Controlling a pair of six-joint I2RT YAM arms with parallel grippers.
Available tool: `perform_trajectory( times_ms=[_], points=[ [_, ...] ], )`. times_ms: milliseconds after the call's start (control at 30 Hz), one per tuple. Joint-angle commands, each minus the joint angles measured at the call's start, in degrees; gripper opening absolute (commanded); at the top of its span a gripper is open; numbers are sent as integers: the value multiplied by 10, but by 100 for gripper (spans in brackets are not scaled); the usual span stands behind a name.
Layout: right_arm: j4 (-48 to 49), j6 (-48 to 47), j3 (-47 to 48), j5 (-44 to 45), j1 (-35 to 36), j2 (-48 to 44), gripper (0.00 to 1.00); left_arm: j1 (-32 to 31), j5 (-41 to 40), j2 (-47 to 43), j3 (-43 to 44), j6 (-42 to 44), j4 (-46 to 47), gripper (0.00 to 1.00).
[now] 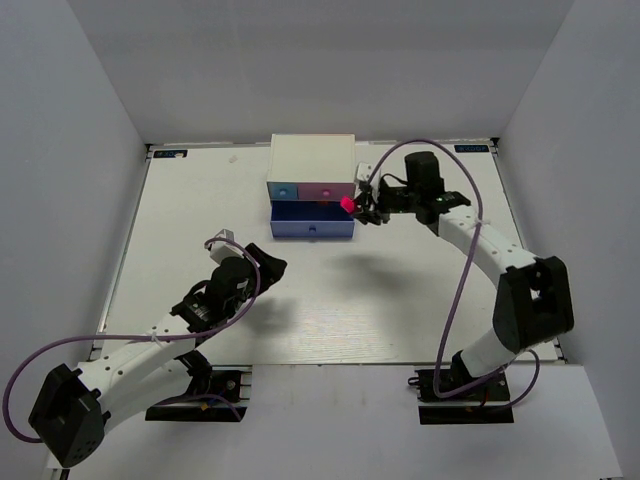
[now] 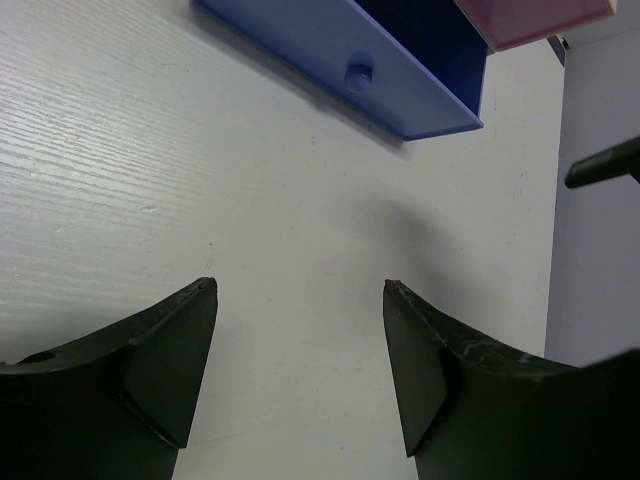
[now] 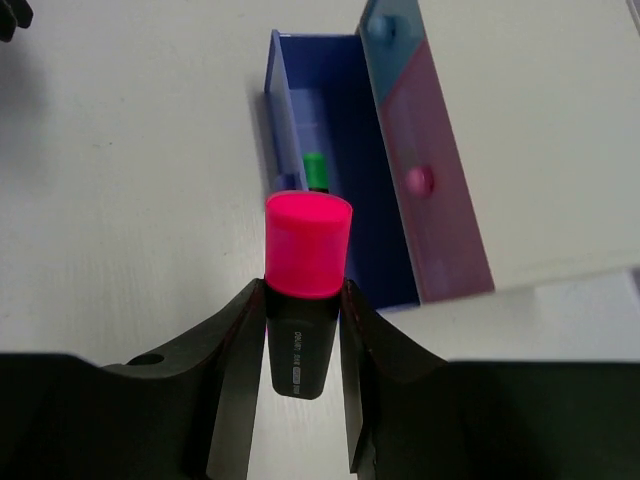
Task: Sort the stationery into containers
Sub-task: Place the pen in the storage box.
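Note:
My right gripper [image 1: 362, 208] is shut on a black marker with a pink end [image 1: 347, 204], held above the right end of the pulled-out blue drawer [image 1: 312, 228]. In the right wrist view the pink end [image 3: 307, 245] sticks out past my fingertips [image 3: 235, 320], with the drawer [image 3: 370, 230] beyond it. A green-ended marker [image 3: 316, 170] lies inside that drawer. The pink drawer [image 1: 327, 188] of the white chest [image 1: 310, 155] is shut. My left gripper [image 1: 270, 268] is open and empty, low over the table [image 2: 300, 290]. The orange marker and the pink tube are not visible.
A small whitish piece [image 1: 366, 171] of my right gripper shows by the chest's right side. The left wrist view shows the blue drawer's front and knob [image 2: 358, 75] ahead of it. Grey walls enclose the white table [image 1: 180, 220] on three sides.

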Motion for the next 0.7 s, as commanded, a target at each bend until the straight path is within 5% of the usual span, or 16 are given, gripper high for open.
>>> perform_trajectory(
  times_ms=[0, 400, 667],
  points=[
    [92, -76, 41, -20, 25, 39, 11, -3, 4, -2, 4, -1, -4, 77],
    [152, -162, 147, 73, 86, 188, 14, -3, -2, -14, 4, -7, -33, 77],
    [131, -192, 121, 71, 86, 199, 45, -3, -17, -43, -13, -17, -51, 77]
  ],
)
